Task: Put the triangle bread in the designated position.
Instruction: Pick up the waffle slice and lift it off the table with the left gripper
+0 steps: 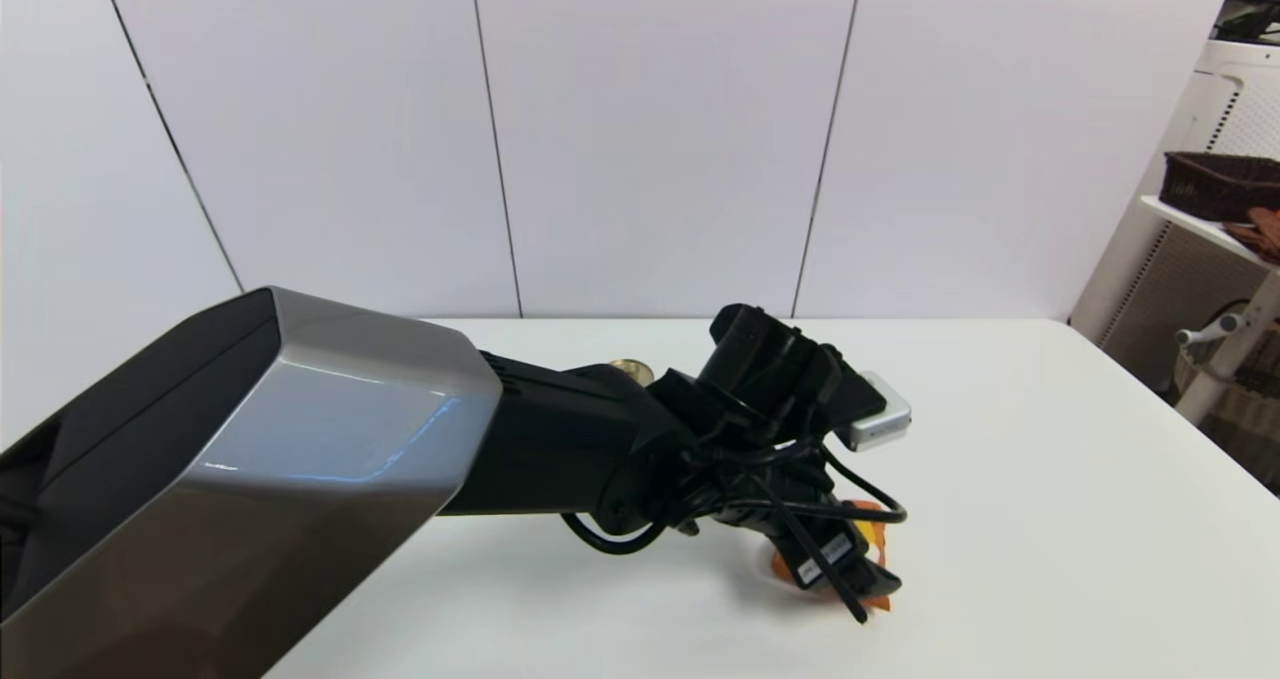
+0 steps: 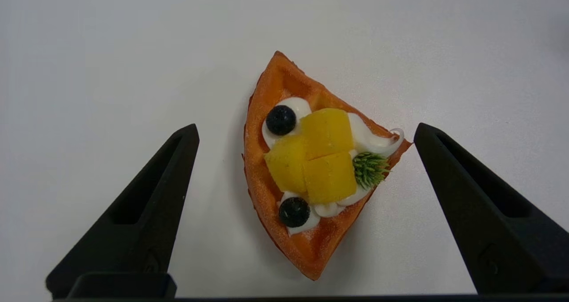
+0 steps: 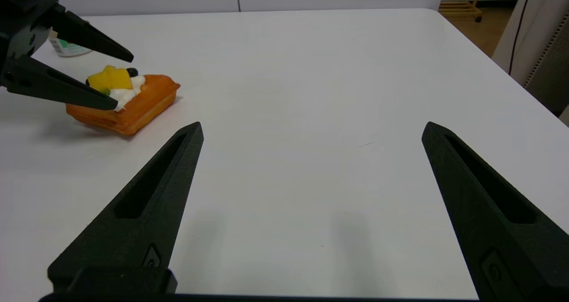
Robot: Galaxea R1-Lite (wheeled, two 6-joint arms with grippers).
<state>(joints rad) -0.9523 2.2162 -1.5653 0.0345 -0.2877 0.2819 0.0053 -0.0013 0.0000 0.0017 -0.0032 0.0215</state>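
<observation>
Table (image 1: pixel 1050 519) first: a broad white top that carries everything here. Over it the left arm (image 1: pixel 300 479) stretches out from the robot's left side, its grey shell filling the near corner of the head view and its black wrist bent down towards the surface. The left gripper (image 2: pixel 306 133) hangs above the triangle bread (image 2: pixel 311 168), fingers spread wide and grasping nothing. One finger (image 2: pixel 146 195) stands on either side of the wedge, both clear of it, with bare table showing in each gap. The bread lies flat on the table near the middle of the top, its yellow chunks, white cream, two dark berries and green sprig facing up. From the right wrist view the left gripper's tips sit just over the topping. The right gripper (image 3: pixel 311 128) is low over bare table, well apart from the bread (image 3: pixel 129 102), also released. A small gold-lidded tin (image 1: pixel 632 369) peeks out behind the left arm.
</observation>
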